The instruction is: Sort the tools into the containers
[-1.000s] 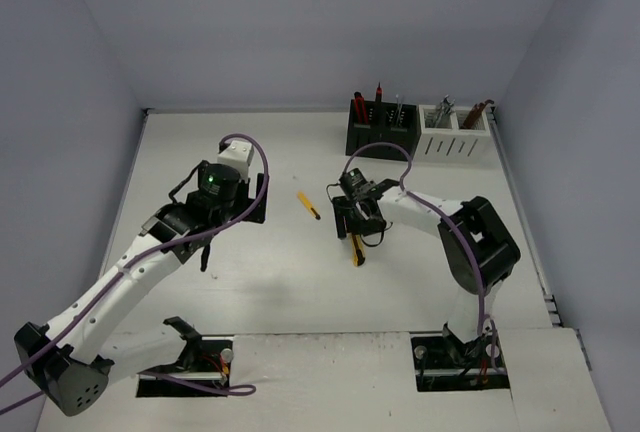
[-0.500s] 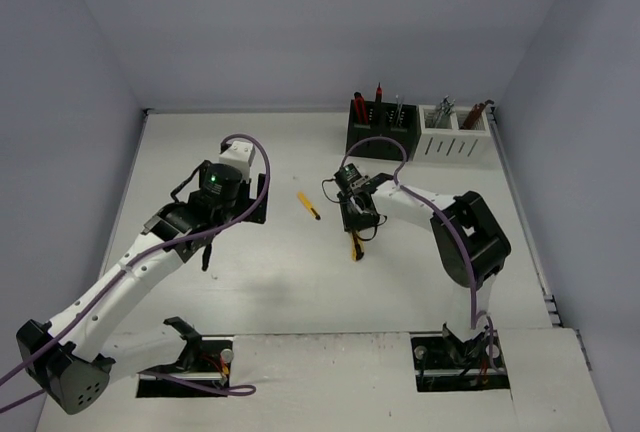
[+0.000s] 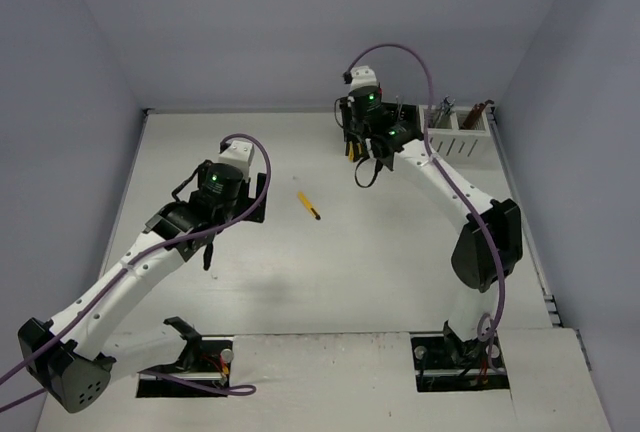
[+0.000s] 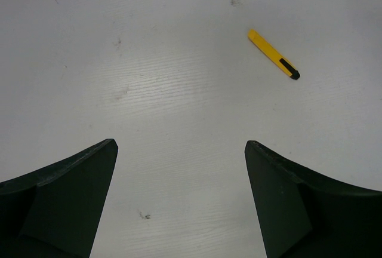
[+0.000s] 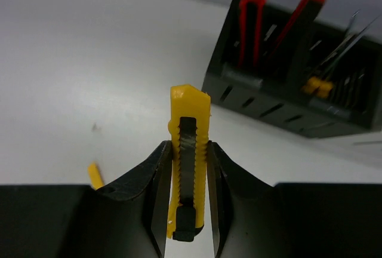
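Note:
My right gripper [image 3: 353,147] is shut on a yellow utility knife [image 5: 190,150] with a black slider and holds it up in the air just in front of the black box [image 5: 286,106]. That box holds red-black knives [image 5: 250,25] and thin silver tools. It stands at the back of the table [image 3: 407,124], partly behind my right arm. The white box [image 3: 453,140] next to it holds silver wrenches and orange-handled tools. A second, slimmer yellow knife [image 3: 308,205] lies on the table. My left gripper [image 3: 255,200] is open and empty, with that knife ahead and to the right [image 4: 273,54].
The table's back edge and wall run just behind the two boxes. The purple cables loop above both arms. The right arm [image 3: 470,222] stretches along the table's right side.
My right gripper has lifted the yellow knife off the table's middle and carried it back to the black box. The left arm has barely moved.

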